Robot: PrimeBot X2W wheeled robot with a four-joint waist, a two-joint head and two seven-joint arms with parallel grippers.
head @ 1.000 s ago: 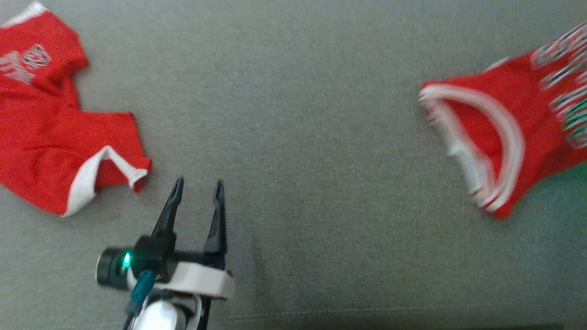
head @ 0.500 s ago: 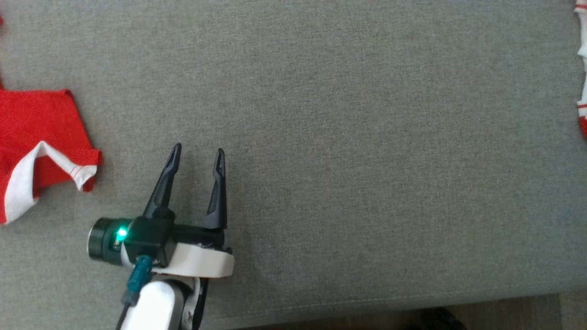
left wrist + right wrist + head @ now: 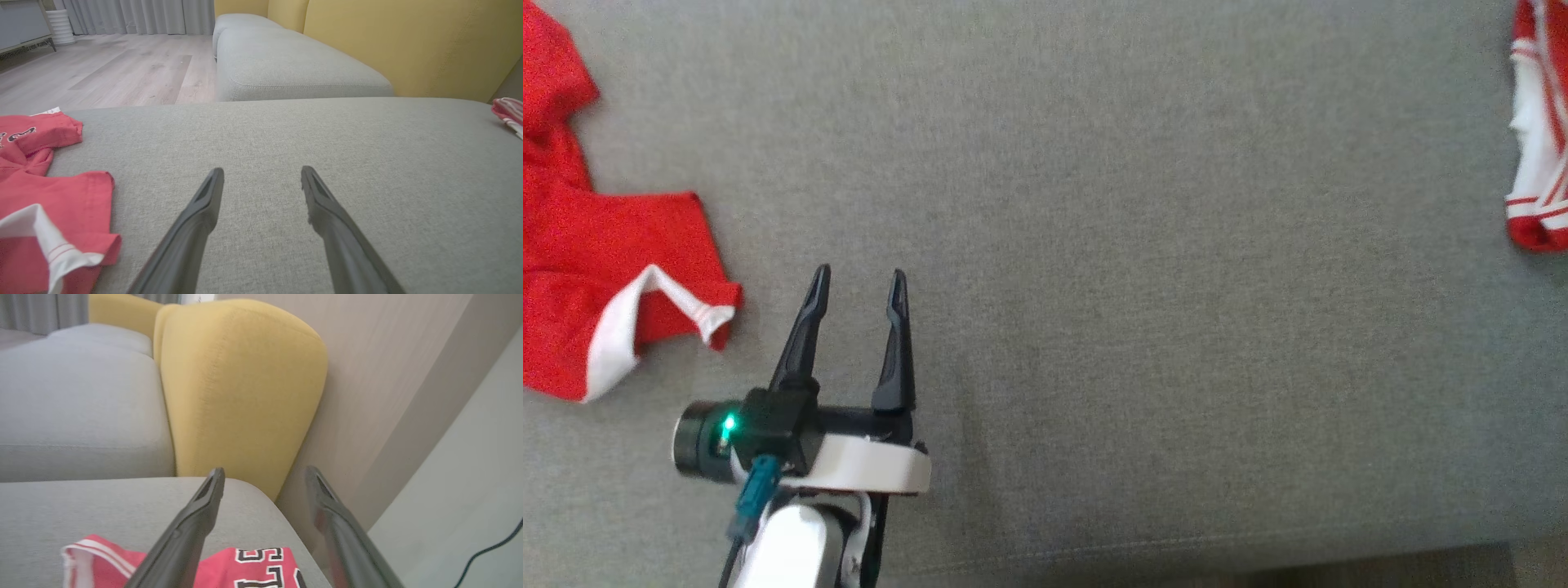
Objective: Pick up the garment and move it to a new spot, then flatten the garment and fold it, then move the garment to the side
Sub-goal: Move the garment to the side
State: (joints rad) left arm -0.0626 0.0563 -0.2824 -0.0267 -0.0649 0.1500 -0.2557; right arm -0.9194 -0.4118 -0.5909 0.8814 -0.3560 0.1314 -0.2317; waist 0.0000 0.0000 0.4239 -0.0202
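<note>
The right claw (image 3: 264, 473) hangs spread wide and empty above the red jersey with white trim and black numerals (image 3: 216, 567). The jersey lies at the far right edge of the grey fabric sofa cushion (image 3: 1135, 286), apparently parked aside. The left claw (image 3: 859, 278) hovers released too, beside a second crumpled red-and-white shirt (image 3: 605, 261), which is probably next.

Grey sofa seat (image 3: 1135, 245) meets yellow backrest (image 3: 241, 388); wooden floor (image 3: 122, 69) alongside.
</note>
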